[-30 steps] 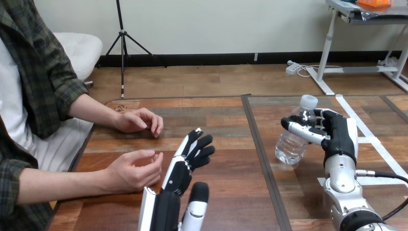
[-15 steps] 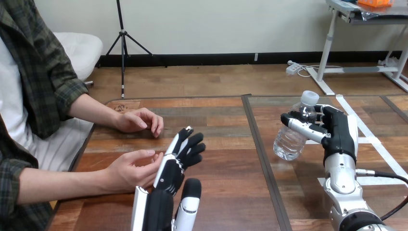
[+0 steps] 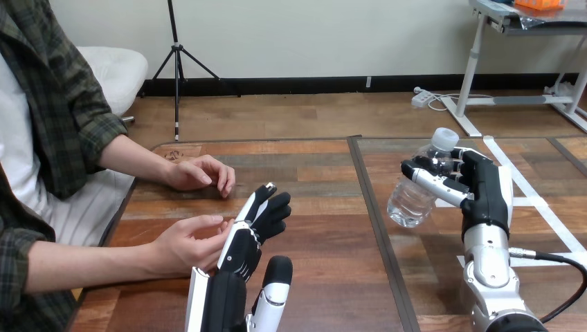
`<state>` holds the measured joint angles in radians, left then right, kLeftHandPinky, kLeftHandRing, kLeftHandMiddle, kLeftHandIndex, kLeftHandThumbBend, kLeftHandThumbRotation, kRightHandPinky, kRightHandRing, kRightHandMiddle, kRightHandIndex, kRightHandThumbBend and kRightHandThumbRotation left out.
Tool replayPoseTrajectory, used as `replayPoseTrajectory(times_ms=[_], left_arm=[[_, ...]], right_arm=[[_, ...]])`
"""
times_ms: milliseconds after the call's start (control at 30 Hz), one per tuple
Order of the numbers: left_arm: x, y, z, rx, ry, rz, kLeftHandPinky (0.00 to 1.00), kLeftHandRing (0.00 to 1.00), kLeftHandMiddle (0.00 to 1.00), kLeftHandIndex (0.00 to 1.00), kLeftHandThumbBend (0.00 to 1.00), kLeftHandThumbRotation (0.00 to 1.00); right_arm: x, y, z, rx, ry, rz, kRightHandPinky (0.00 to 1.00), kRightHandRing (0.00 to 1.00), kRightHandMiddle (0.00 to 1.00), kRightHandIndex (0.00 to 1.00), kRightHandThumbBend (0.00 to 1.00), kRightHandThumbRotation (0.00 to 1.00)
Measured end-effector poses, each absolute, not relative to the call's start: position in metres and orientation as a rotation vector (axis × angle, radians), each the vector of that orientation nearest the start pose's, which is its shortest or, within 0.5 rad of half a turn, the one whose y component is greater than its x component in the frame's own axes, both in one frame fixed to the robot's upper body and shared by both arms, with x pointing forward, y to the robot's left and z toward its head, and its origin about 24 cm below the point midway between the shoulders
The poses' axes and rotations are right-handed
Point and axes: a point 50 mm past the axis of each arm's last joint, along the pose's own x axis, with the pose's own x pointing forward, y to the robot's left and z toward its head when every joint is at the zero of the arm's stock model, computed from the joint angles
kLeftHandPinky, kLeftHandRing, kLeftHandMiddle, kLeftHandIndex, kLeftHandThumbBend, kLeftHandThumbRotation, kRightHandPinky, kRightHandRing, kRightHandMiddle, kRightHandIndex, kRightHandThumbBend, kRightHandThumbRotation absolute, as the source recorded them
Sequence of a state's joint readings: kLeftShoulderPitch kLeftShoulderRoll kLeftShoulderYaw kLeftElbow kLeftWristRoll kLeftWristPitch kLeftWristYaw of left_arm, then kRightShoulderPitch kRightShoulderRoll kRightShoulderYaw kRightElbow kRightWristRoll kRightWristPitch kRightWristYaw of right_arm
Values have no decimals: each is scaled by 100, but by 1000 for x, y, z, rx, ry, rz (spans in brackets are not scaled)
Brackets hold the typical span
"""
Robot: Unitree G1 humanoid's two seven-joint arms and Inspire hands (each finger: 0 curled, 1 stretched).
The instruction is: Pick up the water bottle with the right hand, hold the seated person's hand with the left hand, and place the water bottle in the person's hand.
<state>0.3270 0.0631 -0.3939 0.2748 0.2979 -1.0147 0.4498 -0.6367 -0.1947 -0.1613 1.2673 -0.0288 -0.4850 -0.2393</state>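
Right hand (image 3: 484,190), fingers curled round tilted clear plastic water bottle (image 3: 414,200), stands well right of person's nearer hand (image 3: 185,243); straight-fingered left hand (image 3: 246,238) just beside it.

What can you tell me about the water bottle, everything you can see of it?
The water bottle is clear plastic with a white cap. It is tilted, with the cap up toward the right and the base down toward the left, and looks to be just off the wooden table. The right hand grips its upper part, fingers curled round it. Nothing else touches it.
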Motion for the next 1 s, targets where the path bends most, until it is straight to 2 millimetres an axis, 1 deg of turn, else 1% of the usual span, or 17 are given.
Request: replayPoseTrajectory(times_ms=[167, 267, 300, 367, 467, 567, 600, 867, 900, 1000], left_arm=[[140, 92, 11, -11, -444, -67, 78, 83, 84, 87, 47, 83], [141, 93, 11, -10, -437, -71, 79, 84, 85, 87, 48, 82], [142, 94, 12, -9, -433, -73, 78, 84, 85, 86, 51, 80], [143, 95, 12, 4, -424, -75, 78, 84, 85, 86, 52, 78], [145, 97, 13, 35, -406, -77, 80, 86, 86, 86, 53, 74], [147, 100, 14, 82, -389, -79, 81, 86, 87, 87, 54, 69], [147, 102, 14, 103, -385, -82, 83, 87, 88, 87, 54, 64], [145, 116, 16, 267, -364, -77, 88, 89, 90, 88, 58, 48], [145, 118, 16, 288, -363, -77, 88, 90, 91, 88, 60, 45], [144, 125, 17, 368, -356, -73, 87, 89, 91, 88, 63, 41]], right_arm=[[330, -210, 3, -151, 115, -307, 44, 49, 54, 56, 73, 0], [329, -210, 2, -153, 112, -305, 43, 49, 54, 56, 73, 0], [329, -210, 2, -152, 110, -305, 43, 49, 54, 56, 73, 0], [328, -211, 2, -152, 106, -304, 43, 49, 54, 56, 73, 0], [327, -211, 1, -151, 99, -302, 43, 49, 54, 56, 73, 0], [326, -211, 1, -150, 92, -301, 42, 49, 54, 56, 73, 0], [326, -212, 1, -150, 88, -300, 42, 48, 54, 56, 72, 0], [322, -213, 2, -147, 54, -296, 43, 48, 53, 56, 72, 0], [321, -213, 2, -147, 50, -296, 43, 49, 53, 56, 73, 0], [320, -213, 2, -149, 39, -296, 44, 49, 53, 56, 73, 0]])
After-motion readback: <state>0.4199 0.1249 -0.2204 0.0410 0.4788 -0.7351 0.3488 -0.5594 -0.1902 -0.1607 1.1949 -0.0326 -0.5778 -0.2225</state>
